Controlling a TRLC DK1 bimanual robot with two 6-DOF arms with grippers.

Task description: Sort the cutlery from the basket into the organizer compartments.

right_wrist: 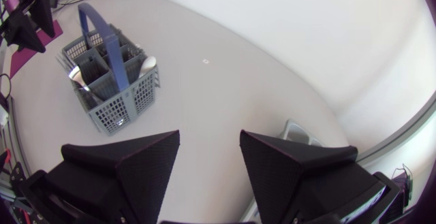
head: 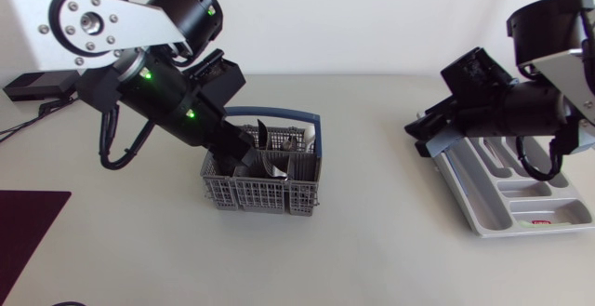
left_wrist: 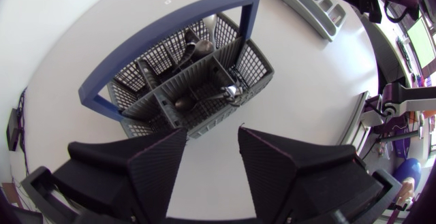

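Note:
A grey cutlery basket (head: 263, 192) with a blue handle (head: 284, 113) stands mid-table. Several pieces of cutlery (left_wrist: 196, 48) stand in its compartments, one a shiny piece (left_wrist: 231, 91). My left gripper (head: 249, 160) hangs just over the basket, open; in its wrist view nothing lies between its fingers (left_wrist: 158, 164). The grey organizer (head: 525, 194) lies at the right. My right gripper (head: 426, 139) hovers at the organizer's left end, open and empty (right_wrist: 210, 149). From there the basket (right_wrist: 112, 81) shows far ahead, and one corner of the organizer (right_wrist: 298, 130) peeks out just past the fingers.
A dark red mat (head: 23, 236) lies at the table's front left corner. A black box with cables (head: 28, 87) sits at the back left. Bare table stretches between the basket and the organizer.

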